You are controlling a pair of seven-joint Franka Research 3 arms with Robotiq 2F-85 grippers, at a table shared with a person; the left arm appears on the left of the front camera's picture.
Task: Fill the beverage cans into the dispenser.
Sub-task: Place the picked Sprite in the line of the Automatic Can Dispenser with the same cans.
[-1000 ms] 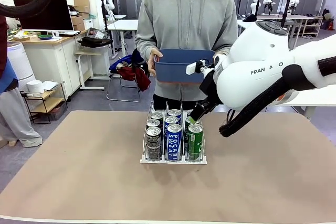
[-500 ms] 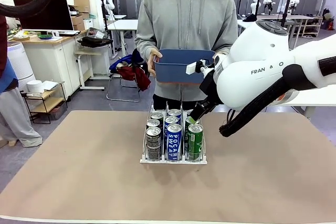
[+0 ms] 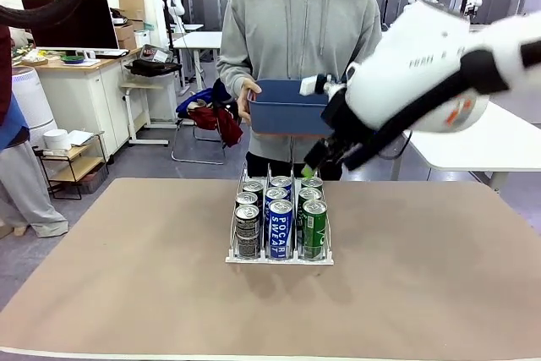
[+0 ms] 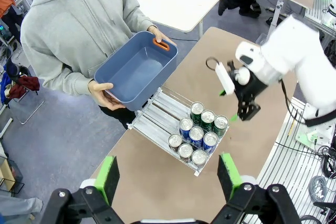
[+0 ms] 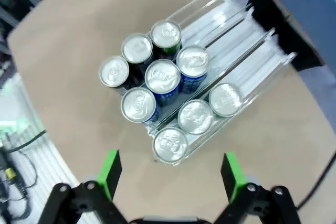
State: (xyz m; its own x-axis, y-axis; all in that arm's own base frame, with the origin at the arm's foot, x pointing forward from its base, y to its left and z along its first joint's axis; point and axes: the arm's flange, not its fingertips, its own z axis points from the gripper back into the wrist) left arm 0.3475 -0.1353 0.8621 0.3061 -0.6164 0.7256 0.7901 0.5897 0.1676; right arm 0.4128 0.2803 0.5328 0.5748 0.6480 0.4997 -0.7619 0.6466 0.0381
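Observation:
The dispenser (image 3: 279, 259) stands mid-table with several beverage cans upright in its three lanes: dark cans (image 3: 247, 230) left, blue Pocari Sweat cans (image 3: 280, 227) in the middle, green cans (image 3: 314, 227) right. My right gripper (image 3: 311, 168) hangs open and empty above the rear of the green lane, clear of the cans. Looking down from its wrist, the right gripper (image 5: 170, 174) is wide open over the silver can tops (image 5: 163, 77) and the dispenser's bare rails (image 5: 247, 35). My left gripper (image 4: 168, 182) is open high above the table, with the dispenser (image 4: 157, 111) and the right gripper (image 4: 247, 114) far below.
A person in a grey hoodie stands at the far edge holding an empty blue bin (image 3: 287, 107) with both hands, just behind the dispenser; from above the bin (image 4: 134, 72) overhangs the rack's rear end. Bare brown tabletop (image 3: 127, 276) lies on both sides and in front of the rack.
My right arm has swung upward and its gripper has lifted off the back of the right lane, uncovering the rearmost green can. The cans, the bin and the person stay put.

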